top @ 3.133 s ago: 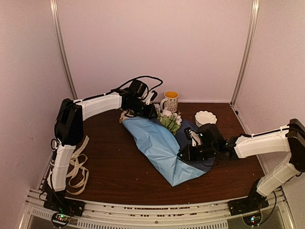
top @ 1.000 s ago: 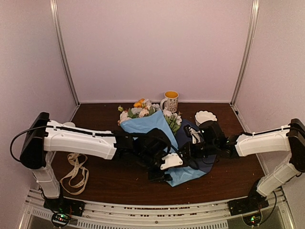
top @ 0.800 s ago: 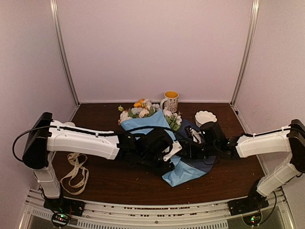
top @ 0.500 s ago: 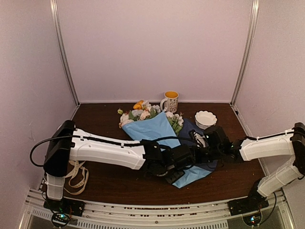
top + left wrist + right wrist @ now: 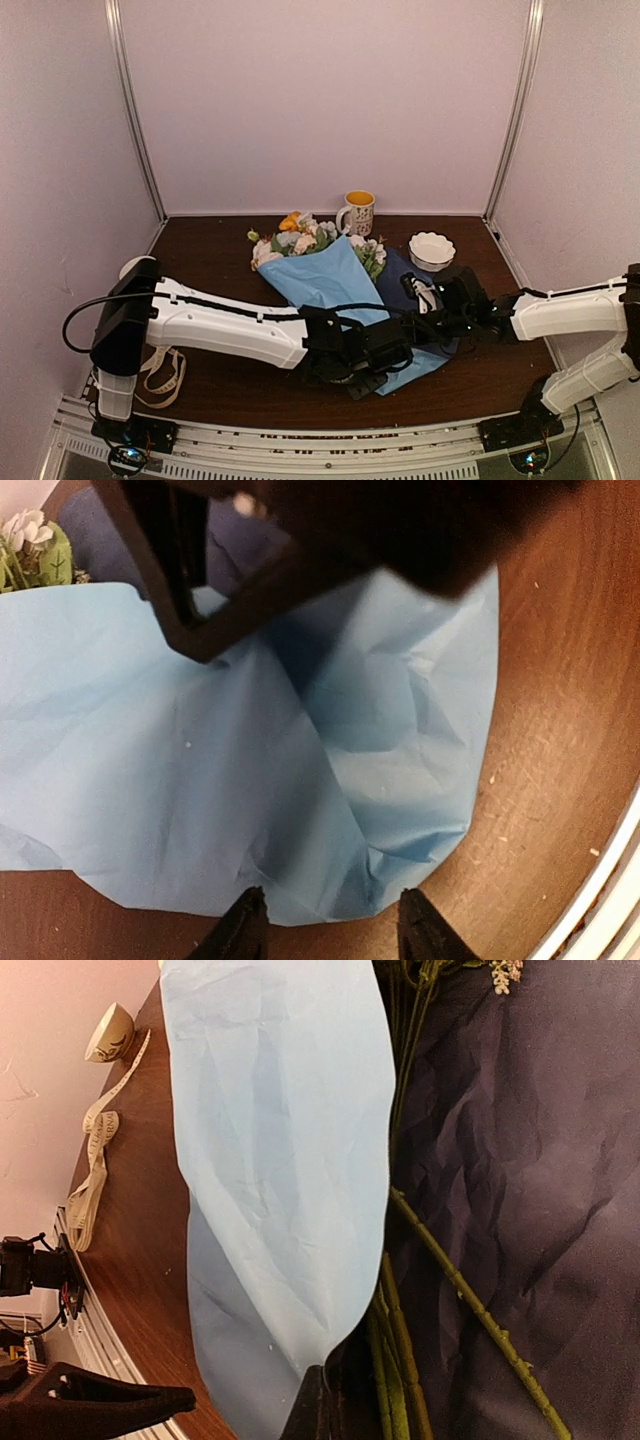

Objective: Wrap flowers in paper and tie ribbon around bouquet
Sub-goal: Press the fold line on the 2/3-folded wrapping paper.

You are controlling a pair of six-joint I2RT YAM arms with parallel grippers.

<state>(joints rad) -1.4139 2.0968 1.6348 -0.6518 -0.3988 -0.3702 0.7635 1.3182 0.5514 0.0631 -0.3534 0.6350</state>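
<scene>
The flowers (image 5: 305, 235) lie at the back of the table, their green stems (image 5: 385, 1310) running under a light blue flap of the paper (image 5: 330, 280). The paper's navy side (image 5: 520, 1160) shows beside the stems. My right gripper (image 5: 322, 1405) is shut on the paper's edge close to the stems. My left gripper (image 5: 332, 935) hovers low over the paper's near rounded end (image 5: 400, 810), jaws apart, with nothing between them. In the top view it (image 5: 368, 380) sits just left of the right gripper (image 5: 410, 312). The ribbon (image 5: 160, 365) lies loose at the left edge.
A yellow-filled mug (image 5: 358, 211) stands by the back wall and a white scalloped bowl (image 5: 432, 249) at the back right. A small cup (image 5: 108, 1032) sits beyond the ribbon (image 5: 95, 1150). The left arm stretches low across the front of the table.
My left arm swung from the back by the flowers to the front, and its gripper settled at the paper's near end. The blue flap now covers the stems. The right gripper kept its grip.
</scene>
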